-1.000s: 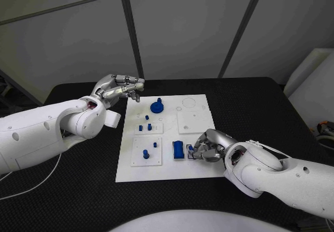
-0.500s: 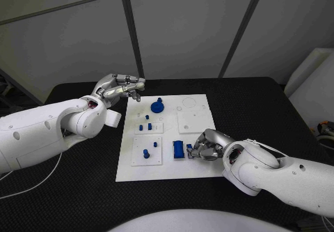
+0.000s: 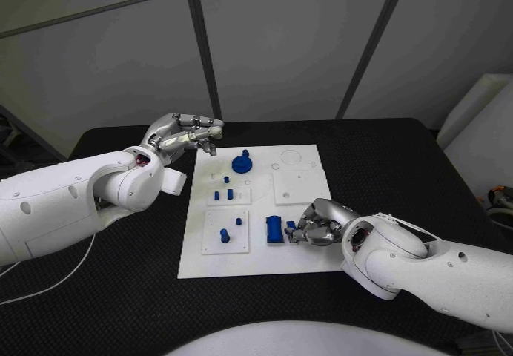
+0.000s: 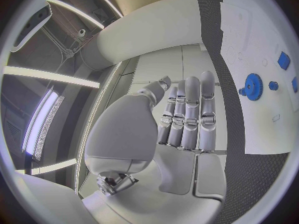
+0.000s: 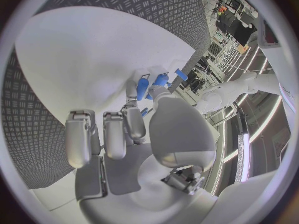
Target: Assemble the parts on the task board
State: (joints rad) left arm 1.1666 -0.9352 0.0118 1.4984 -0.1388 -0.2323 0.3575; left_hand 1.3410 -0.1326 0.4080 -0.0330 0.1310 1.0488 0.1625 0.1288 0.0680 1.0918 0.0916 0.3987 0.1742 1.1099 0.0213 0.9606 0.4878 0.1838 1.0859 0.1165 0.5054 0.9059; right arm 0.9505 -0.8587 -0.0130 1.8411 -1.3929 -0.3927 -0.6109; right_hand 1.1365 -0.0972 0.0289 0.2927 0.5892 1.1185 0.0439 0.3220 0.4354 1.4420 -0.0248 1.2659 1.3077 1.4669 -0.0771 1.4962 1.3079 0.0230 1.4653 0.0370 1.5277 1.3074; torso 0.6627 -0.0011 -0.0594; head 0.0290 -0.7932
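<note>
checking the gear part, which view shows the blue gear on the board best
The left wrist view: the blue gear sits unobstructed on the task board, its toothed rim visible. The head view shows it smaller, near the board's far edge, teeth unclear. In the right wrist view I cannot pick it out.

The right hand (image 3: 311, 226) has shifted slightly along the near right part of the white board (image 3: 304, 259), drawing a little to the left and closing in on the small blue piece (image 3: 290, 228) beside the larger blue block (image 3: 275, 229). A second ago the small piece showed more plainly at its fingertips; now the fingers (image 5: 134, 115) crowd over it, and whether they actually grip it cannot be told.
</note>
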